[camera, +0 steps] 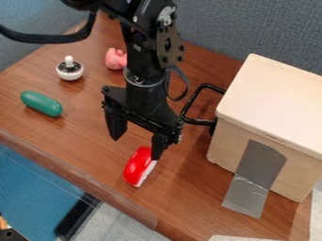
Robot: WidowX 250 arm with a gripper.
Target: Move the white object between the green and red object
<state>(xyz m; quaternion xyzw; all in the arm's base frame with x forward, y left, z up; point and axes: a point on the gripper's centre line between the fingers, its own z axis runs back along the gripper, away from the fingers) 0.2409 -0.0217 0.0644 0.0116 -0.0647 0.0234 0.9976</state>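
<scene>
Grey tape (246,197), front right of tabletop (88,139); my claw (138,137), spread wide, should centre over the white object (69,70) before descending.

On the counter (82,146), the capsule (41,103) lies leftmost — the knobbed ball (69,71) behind it, the toy (115,59) right of that. The oval case (134,168) lies nearer the front — left of the box (270,106).

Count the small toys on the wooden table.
4: green one at left, white one beyond, pink one beside the arm, red one near the hand. Others may hide.
</scene>
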